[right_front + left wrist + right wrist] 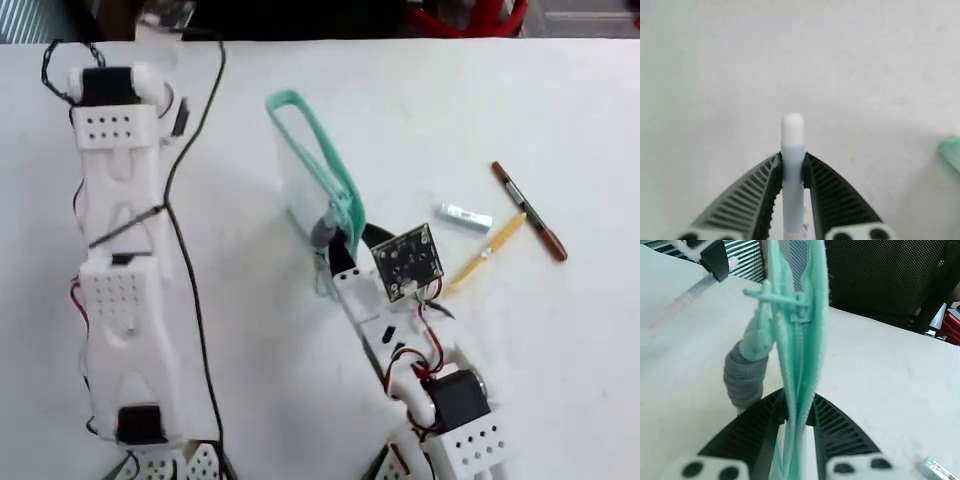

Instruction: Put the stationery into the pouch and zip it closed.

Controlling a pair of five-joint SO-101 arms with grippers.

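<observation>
Well left of the pouch (312, 175), my left gripper (792, 159) is clamped tight on a blue-and-white pen (792, 132). My right gripper (799, 407) is pinched down on the pouch's green zipper edge. Right of the pouch lie a small white-blue piece (465, 217), a yellow pencil (487, 253) and a brown pen (530, 212).
</observation>
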